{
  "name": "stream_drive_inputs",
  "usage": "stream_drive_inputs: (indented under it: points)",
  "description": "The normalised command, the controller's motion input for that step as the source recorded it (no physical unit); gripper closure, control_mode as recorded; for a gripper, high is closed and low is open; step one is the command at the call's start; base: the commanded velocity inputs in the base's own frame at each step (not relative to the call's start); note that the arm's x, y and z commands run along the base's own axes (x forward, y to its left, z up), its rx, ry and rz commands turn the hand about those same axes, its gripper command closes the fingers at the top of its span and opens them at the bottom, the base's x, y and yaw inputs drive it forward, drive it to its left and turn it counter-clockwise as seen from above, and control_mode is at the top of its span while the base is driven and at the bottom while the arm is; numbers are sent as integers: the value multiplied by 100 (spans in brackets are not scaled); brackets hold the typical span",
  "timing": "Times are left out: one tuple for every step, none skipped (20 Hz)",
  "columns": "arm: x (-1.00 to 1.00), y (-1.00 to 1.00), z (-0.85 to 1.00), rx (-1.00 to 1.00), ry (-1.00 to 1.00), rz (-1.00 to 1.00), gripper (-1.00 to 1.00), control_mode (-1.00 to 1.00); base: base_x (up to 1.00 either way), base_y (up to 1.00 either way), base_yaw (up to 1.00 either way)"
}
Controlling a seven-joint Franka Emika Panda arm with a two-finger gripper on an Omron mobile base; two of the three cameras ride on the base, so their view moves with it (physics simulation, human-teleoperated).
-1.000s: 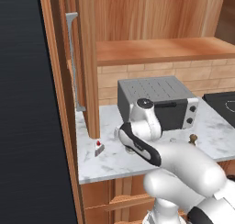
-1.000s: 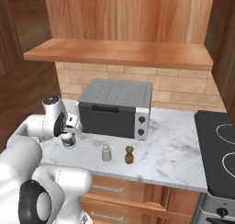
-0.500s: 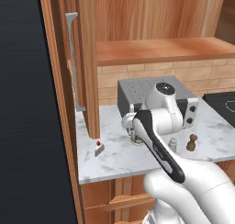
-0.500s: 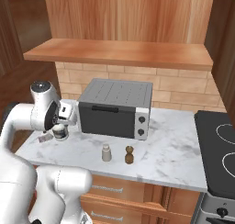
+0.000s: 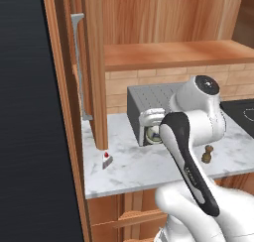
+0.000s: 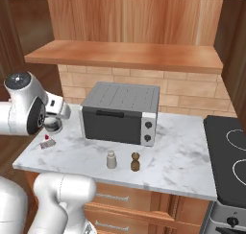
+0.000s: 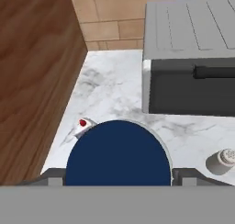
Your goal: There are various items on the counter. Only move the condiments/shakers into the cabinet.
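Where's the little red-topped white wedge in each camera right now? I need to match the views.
Left base view: wedge on the counter, left of the arm, near the cabinet's side panel.
Right base view: wedge at the counter's left end, just below the tool.
Hand view: wedge at lower left, just past the blue jar lid.
Shared landmark: the grey toaster oven, beside the wedge on the counter.
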Motion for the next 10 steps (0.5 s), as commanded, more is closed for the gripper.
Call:
stream_drive_inputs:
  points:
    - [-41, 0, 100, 0, -17, 3, 100, -100, 0, 0, 0]
    - [-41, 0, 100, 0, -17, 4, 100, -100, 0, 0, 0]
    - [-44, 0, 100, 0, -20, 5, 100, -100, 0, 0, 0]
    - [-46, 0, 100, 0, -22, 4, 100, -100, 0, 0, 0]
    - [-41, 0, 100, 0, -21, 5, 100, -100, 0, 0, 0]
    - [-43, 0, 100, 0, -21, 6, 100, -100, 0, 0, 0]
    - [-39, 0, 100, 0, -20, 5, 100, -100, 0, 0, 0]
    - [-34, 0, 100, 0, -19, 4, 100, -100, 0, 0, 0]
    - [-32, 0, 100, 0, -17, 3, 100, -100, 0, 0, 0]
    - [-29, 0, 100, 0, -15, 2, 100, -100, 0, 0, 0]
